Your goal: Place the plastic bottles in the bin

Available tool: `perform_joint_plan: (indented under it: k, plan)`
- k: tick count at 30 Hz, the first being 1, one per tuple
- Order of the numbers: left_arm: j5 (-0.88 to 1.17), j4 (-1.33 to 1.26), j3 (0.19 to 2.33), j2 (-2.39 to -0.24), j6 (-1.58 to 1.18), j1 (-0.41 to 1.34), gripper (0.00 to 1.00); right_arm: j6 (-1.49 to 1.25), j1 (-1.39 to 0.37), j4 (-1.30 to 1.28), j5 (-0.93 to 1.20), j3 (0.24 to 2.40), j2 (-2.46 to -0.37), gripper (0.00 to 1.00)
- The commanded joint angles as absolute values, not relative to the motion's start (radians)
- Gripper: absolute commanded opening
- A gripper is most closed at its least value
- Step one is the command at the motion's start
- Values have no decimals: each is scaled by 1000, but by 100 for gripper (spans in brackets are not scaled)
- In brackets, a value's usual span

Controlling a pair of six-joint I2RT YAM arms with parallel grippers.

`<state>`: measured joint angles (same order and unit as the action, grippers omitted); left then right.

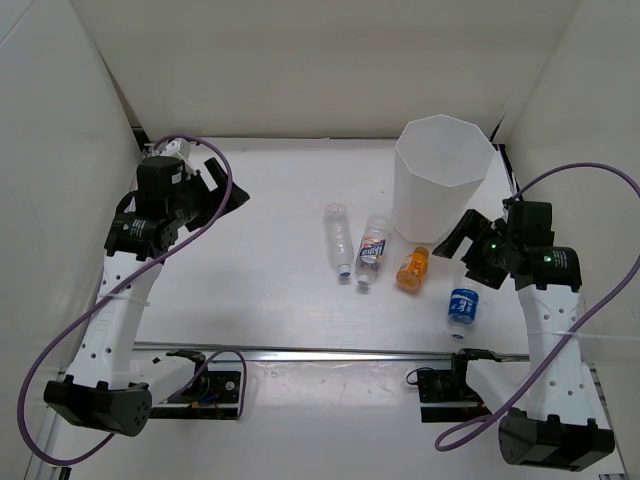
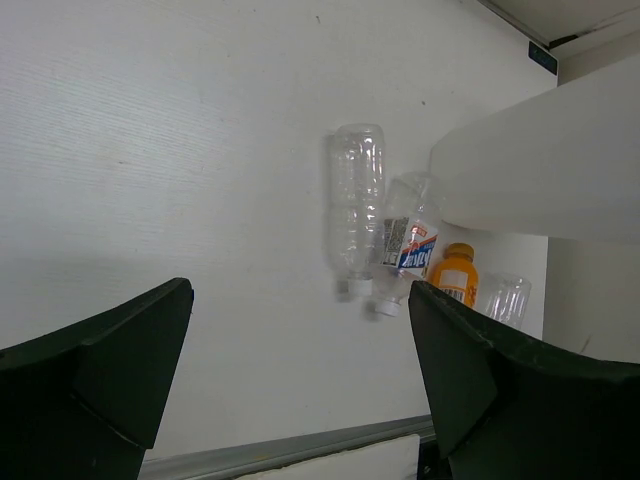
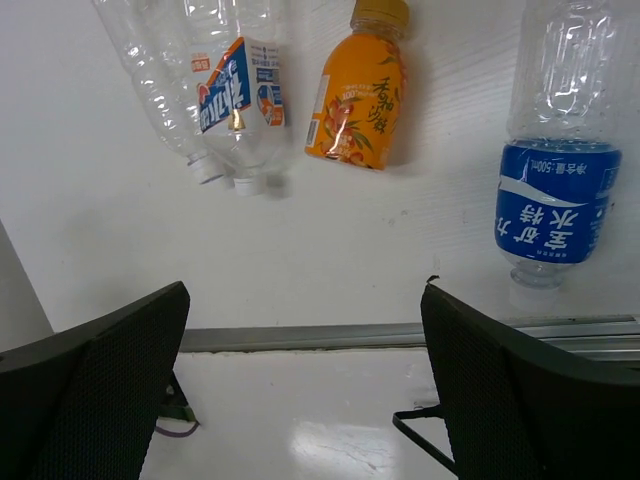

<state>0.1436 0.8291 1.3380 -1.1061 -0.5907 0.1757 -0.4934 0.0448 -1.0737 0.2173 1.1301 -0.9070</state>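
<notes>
Below the bin (image 1: 440, 200) at upper right, four bottles lie on the table (image 1: 280, 300): slim bottle (image 1: 339, 238), labelled bottle (image 1: 372, 250), orange bottle (image 1: 413, 267), blue bottle (image 1: 462, 305). None is binned yet. Left gripper (image 1: 228, 185) and right gripper (image 1: 462, 250) gape, empty.

We see a white worktop (image 1: 280, 300), matte and faintly scuffed. Three plain white panels box it in: a back wall (image 1: 320, 70), a left wall (image 1: 50, 150) and a right wall (image 1: 600, 110). A metal rail (image 1: 330, 353) runs along the worktop's near edge. Nearer than the rail we find a glossy white surface (image 3: 300, 420) that throws back the light. The light is soft and even, and we note only pale shadows on the worktop. In the left wrist view we make out a small blue tag (image 2: 543, 57) at the worktop's far edge.
</notes>
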Motion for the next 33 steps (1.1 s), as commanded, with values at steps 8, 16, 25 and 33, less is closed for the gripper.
perform_joint_plan:
  k: [8,16,25,33]
  plan:
    - [110,810,1319,-1089,-575,170,100,-506,48,-1108,80,1051,-968,100]
    - [55,810,1264,-1062,-557,190,100,-555,106,-1023,34,992,-1150,100]
    - [34,819,1236,-1042,-537,199,100,-518,106,-956,-166,933,-1241,100]
    - [25,828,1207,-1042,-537,199,100,-518,106,-908,-247,923,-1328,100]
